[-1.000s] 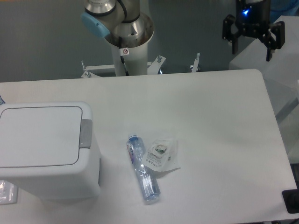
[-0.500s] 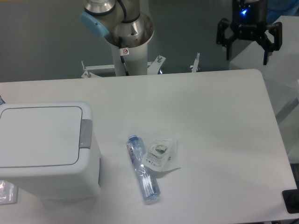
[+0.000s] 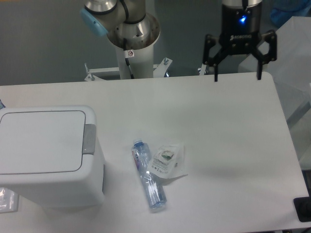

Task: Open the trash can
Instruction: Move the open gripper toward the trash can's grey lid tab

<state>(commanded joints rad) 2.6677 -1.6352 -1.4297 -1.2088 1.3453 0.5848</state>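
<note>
The trash can point(image 3: 46, 155) is a large white boxy bin at the table's left front, its flat lid point(image 3: 41, 141) lying shut. A grey push tab point(image 3: 89, 139) sits on the lid's right edge. My gripper point(image 3: 238, 77) hangs open above the table's back right edge, fingers pointing down and spread wide, nothing between them. It is far to the right of the bin and well above the tabletop.
A clear plastic bottle point(image 3: 148, 175) lies on the table right of the bin, with a clear plastic packet point(image 3: 167, 161) beside it. The arm's base column point(image 3: 131, 43) stands behind the table's back edge. A dark object point(image 3: 303, 208) pokes in at the bottom right corner.
The gripper has moved left and down from the top right corner toward the table's back edge. The trash can's lid has stayed shut.
</note>
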